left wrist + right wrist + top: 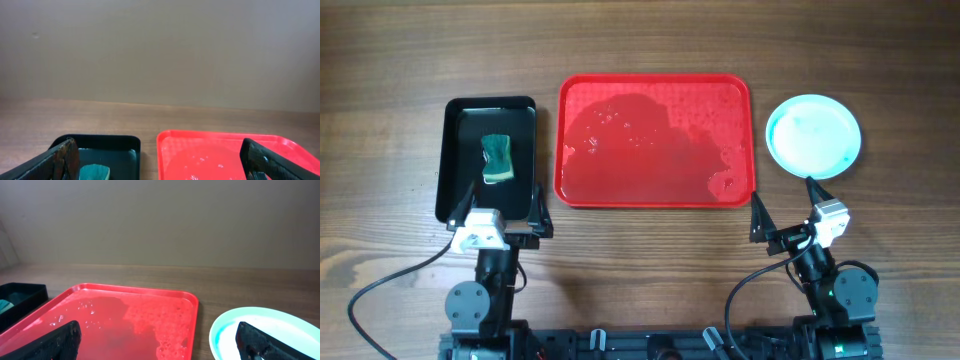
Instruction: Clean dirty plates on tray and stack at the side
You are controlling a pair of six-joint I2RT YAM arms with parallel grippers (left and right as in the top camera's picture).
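Note:
The red tray (pixel 660 130) lies in the middle of the table, wet and flecked with foam, with no plate on it. It also fills the lower part of the left wrist view (pixel 210 150) and of the right wrist view, tray (pixel 125 315). A round pale aqua plate (pixel 813 134) rests on the wood to the tray's right. I cannot tell whether others lie beneath it. My right gripper (pixel 787 203) stands open just in front of that plate (pixel 265 315), holding nothing. The left gripper (pixel 500 205) is open and holds nothing, at the near edge of the black tray.
A smaller black tray (pixel 455 150) lies left of the red one and holds a green sponge (pixel 498 158). Both show in the left wrist view: black tray (pixel 115 145), sponge (pixel 95 172). Bare wood runs behind the trays to a plain wall.

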